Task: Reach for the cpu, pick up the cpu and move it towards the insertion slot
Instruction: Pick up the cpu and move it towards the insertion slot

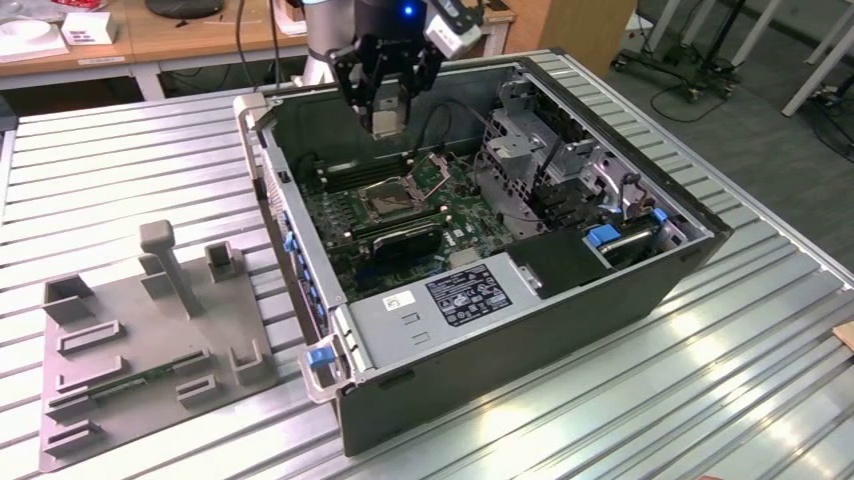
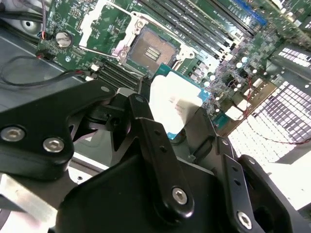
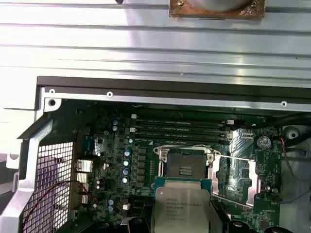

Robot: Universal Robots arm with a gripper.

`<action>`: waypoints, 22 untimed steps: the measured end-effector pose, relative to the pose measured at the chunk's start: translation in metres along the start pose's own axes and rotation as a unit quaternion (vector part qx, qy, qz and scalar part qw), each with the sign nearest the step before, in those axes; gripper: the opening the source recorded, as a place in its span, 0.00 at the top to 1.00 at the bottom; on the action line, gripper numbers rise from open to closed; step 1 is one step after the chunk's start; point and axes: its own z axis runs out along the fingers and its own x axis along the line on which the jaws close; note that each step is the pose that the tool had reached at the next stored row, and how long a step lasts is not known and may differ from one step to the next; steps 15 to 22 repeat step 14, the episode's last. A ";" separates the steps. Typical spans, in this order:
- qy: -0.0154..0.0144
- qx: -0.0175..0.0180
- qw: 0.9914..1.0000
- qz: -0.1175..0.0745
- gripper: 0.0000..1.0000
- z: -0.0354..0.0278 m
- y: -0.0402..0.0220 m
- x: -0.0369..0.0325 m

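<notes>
Silver-faced, the cpu [image 3: 181, 206] is clamped in the claw [image 1: 384, 122], which hangs inside the open computer case [image 1: 694, 235]. Just ahead of the chip lies the insertion slot [image 3: 186, 164]. I think the chip must stay level and square to the slot's frame.

Grey fixture [image 1: 147, 350] beside open computer case [image 1: 534, 330] (ribbed table [image 1: 694, 400]).

Below gripper [image 1: 386, 112]: open air down to the insertion slot [image 1: 383, 196], its frame open | Beside slot: memory slots [image 3: 180, 127], hinged metal plate [image 3: 236, 177] | Exterior view's right of gripper: drive cage [image 1: 534, 150], loose cables | Behind and around: case wall [image 1: 274, 190] | Held cpu [image 3: 181, 208] hangs clear of board
</notes>
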 end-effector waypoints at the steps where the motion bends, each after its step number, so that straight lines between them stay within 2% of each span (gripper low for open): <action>1: 0.000 0.000 1.000 0.000 0.46 0.0009 0.0009 -0.0008; 8: 0.000 0.000 1.000 0.000 0.46 0.0037 0.0082 -0.0025; 22: 0.000 0.000 1.000 0.000 0.46 0.0037 0.0089 -0.0025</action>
